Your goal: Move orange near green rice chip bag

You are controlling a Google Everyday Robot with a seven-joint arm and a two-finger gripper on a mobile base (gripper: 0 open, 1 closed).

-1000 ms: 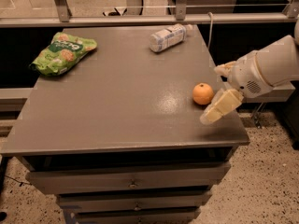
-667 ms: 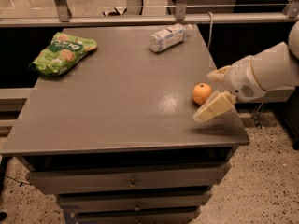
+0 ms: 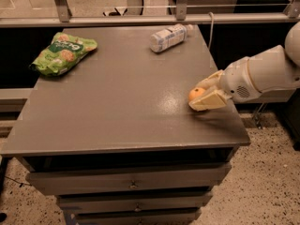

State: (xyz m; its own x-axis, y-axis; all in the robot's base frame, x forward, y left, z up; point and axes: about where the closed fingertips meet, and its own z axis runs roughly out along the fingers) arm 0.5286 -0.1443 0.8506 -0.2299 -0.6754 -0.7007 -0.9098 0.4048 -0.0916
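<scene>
The grey table is carrying the green rice chip bag back left; a white bottle is lying back right; the gripper is clasping the orange by the right edge.

Grey-topped table with stacked drawers beneath it, standing on a speckled floor. Behind the table a metal rail runs across on upright posts, with dark recesses below and pale flooring beyond. Overhead light glints on the tabletop. The gripper is over the table's right edge.
</scene>
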